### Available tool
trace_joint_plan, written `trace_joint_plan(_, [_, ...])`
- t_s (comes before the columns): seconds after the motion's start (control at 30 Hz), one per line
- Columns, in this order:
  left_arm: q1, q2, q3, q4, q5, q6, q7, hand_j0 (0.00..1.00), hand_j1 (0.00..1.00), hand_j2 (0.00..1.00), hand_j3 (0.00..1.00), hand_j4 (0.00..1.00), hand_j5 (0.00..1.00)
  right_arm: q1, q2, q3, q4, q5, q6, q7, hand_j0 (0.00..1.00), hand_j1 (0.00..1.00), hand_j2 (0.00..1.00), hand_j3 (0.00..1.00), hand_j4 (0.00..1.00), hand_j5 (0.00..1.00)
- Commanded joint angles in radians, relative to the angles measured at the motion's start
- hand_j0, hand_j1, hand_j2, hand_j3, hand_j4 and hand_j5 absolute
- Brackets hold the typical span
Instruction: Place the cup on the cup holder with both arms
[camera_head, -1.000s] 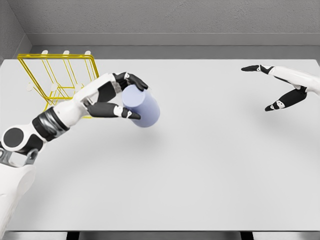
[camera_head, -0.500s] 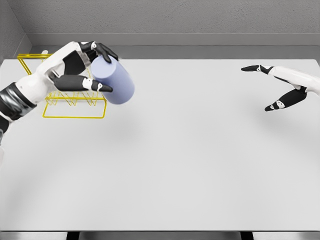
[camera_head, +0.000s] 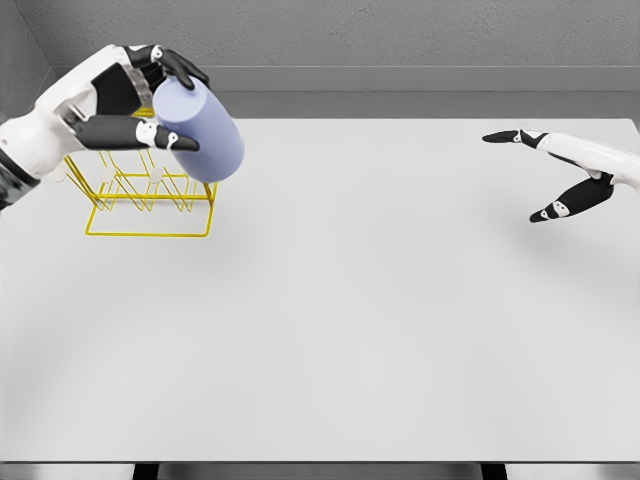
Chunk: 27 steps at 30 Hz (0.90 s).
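A broad white table (camera_head: 380, 330) filled most of the head view, running back to a grey wall (camera_head: 350, 35) at the far edge. At the table's far left corner stood the cup holder (camera_head: 150, 205), a yellow wire rack whose rectangular base frame rested on the tabletop and whose upper wires were largely hidden behind the arm and the cup. The left arm (camera_head: 45, 135) came in from the left edge, white with a dark band near the frame's border, and reached up over that rack. The cup (camera_head: 200, 130), a pale lavender-blue cylinder, was held off the table in front of the rack's upper part, tilted so that its far end leaned toward the upper left and its near end toward the lower right. The left hand (camera_head: 140, 100) gripped it, dark fingers (camera_head: 180, 68) curled over the top end and the thumb (camera_head: 150, 135) pressed along its lower side. Well apart, near the right edge, the right hand (camera_head: 560, 170) hovered with its fingers spread wide, holding nothing.
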<state>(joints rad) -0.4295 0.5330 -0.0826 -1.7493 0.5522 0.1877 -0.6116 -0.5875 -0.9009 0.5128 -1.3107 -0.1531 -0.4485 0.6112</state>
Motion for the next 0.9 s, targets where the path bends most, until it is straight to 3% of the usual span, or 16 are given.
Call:
trace_joint_plan(0.0, [0.000, 0.001, 0.001, 0.010, 0.005, 0.004, 0.001, 0.39, 0.39, 0.39, 0.39, 0.39, 0.39, 0.000, -0.001, 0.000, -0.001, -0.006, 0.002, 0.000, 1.00, 1.00, 1.00, 1.00, 1.00, 1.00])
trace_joint_plan(0.87, [-0.015, 0.053, 0.024, 0.103, 0.003, 0.004, 0.001, 0.38, 0.38, 0.38, 0.38, 0.38, 0.38, 0.000, -0.001, 0.000, 0.001, -0.006, 0.002, 0.000, 1.00, 1.00, 1.00, 1.00, 1.00, 1.00])
